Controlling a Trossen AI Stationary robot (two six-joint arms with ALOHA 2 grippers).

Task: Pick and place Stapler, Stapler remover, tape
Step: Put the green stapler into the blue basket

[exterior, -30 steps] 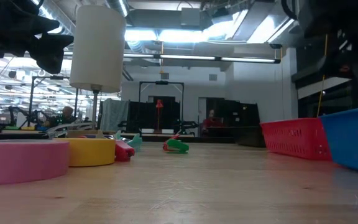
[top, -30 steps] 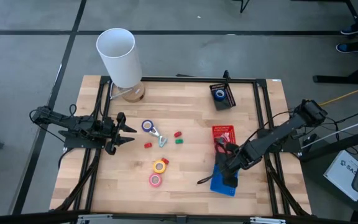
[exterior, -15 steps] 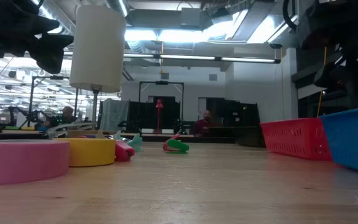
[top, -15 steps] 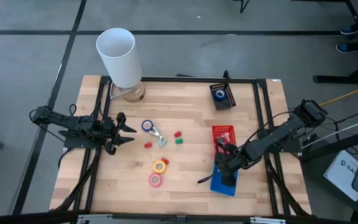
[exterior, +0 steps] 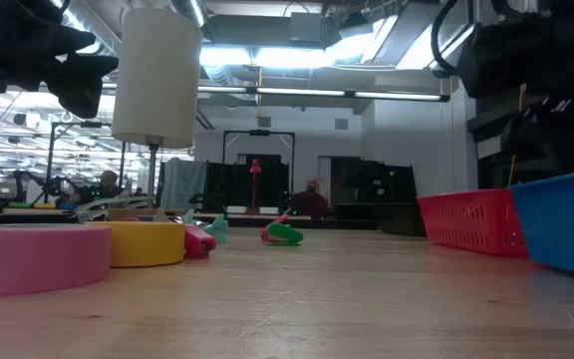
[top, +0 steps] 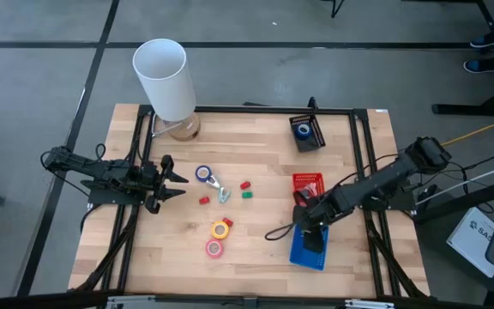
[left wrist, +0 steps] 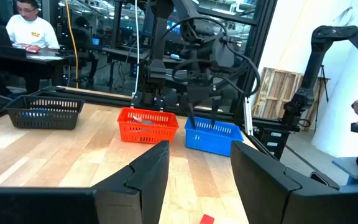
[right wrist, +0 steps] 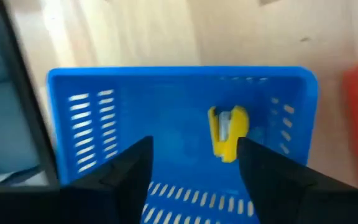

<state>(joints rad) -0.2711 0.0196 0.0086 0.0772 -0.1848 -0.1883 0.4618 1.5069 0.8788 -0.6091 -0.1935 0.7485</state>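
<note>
Looks like the drop-off step: small yellow stapler remover point(right wrist: 227, 132) sits in the blue plastic basket point(right wrist: 135, 106) at 4 o'clock, right gripper point(right wrist: 194, 171) above it, jaws apart and empty. Left gripper point(top: 177, 181) waits at 9 o'clock, open. Next, probably reach toward the tape rolls point(top: 219, 239) at 6 o'clock.

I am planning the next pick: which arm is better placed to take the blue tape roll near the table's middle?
Probably left: the left end effector is open beside the blue tape roll; the right end effector hangs over the blue basket.

High view: the right gripper point(top: 309, 230) covers much of the blue basket point(top: 309, 254) beneath it, hiding the contents. Low view: the pink tape roll point(exterior: 30, 256) is cut by the frame edge, as is the blue basket.
</note>
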